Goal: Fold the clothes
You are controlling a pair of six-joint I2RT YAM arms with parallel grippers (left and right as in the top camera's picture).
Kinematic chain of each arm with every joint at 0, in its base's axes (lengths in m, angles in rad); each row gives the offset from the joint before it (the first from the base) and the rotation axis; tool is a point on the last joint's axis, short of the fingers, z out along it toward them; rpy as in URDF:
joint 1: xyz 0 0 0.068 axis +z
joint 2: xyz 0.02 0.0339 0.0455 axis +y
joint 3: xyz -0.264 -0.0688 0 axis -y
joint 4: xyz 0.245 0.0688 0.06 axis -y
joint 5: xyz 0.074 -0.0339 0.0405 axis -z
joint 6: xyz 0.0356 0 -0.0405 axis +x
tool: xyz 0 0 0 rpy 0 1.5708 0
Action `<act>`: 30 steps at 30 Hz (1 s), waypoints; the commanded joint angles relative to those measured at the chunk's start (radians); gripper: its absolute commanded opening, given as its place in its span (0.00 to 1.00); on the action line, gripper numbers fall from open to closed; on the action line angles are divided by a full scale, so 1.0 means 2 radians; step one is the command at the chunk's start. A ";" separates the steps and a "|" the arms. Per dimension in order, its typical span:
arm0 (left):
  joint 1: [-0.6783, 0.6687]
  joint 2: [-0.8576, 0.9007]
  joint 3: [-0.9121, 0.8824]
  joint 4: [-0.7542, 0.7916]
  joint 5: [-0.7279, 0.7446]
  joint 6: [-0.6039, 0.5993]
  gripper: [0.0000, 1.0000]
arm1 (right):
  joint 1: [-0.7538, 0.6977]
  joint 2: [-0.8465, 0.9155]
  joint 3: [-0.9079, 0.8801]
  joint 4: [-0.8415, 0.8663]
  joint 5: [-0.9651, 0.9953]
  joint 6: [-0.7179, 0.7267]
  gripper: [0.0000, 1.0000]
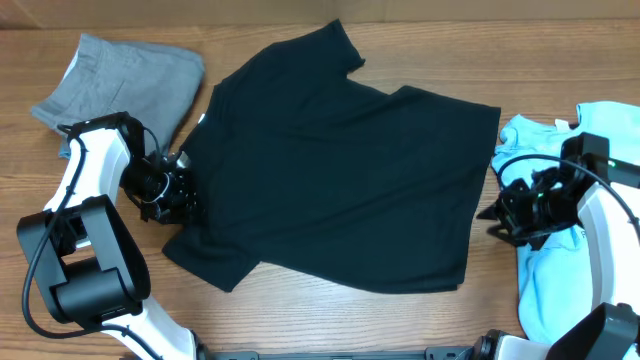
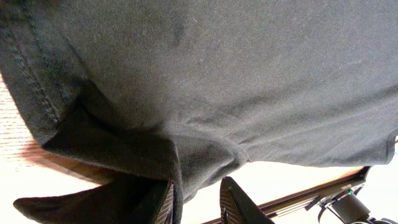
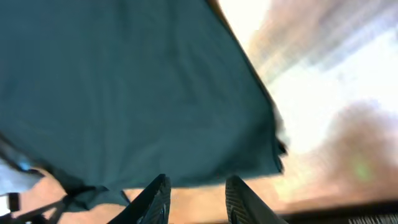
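From above, the black T-shirt [image 1: 340,170] lies spread nearly flat in the middle of the wooden table [image 1: 300,315]. Its collar points toward the left side and its hem toward the right. A small white label [image 1: 203,118] shows at the neck. The grey shorts [image 1: 120,85] lie bunched at the far left corner, just touching the shirt's shoulder. The light blue tee [image 1: 545,285] lies crumpled at the right edge, beside the hem. The left gripper [image 1: 178,195] sits at the shirt's left edge, next to the lower sleeve. The right gripper [image 1: 497,212] sits just off the hem, between the shirt and the blue tee.

In the left wrist view, black cloth fills most of the picture, with a stitched seam running down the left side. A fold of it hangs down against one of the fingers [image 2: 239,202]' partner. A strip of pale table shows between that fold and the other finger, so the jaws stand apart and are not clamped on the cloth.

The right wrist view is blurred. The shirt looks dark teal here and its edge lies ahead of the fingertips. The jaws are parted with nothing between them, only table.
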 commanded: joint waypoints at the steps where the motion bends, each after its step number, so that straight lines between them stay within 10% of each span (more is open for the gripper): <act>1: -0.003 -0.007 0.008 0.001 0.009 0.015 0.28 | 0.000 0.000 -0.039 0.003 0.015 -0.005 0.33; 10: -0.004 -0.007 0.008 0.011 0.032 0.015 0.28 | 0.018 0.000 -0.144 0.187 -0.042 0.007 0.26; 16: -0.004 -0.007 0.008 0.009 0.036 0.017 0.41 | 0.060 0.034 -0.208 0.335 -0.009 0.126 0.04; 30: -0.004 -0.007 0.026 0.010 0.093 0.040 0.54 | 0.055 0.104 -0.184 0.486 0.093 0.235 0.04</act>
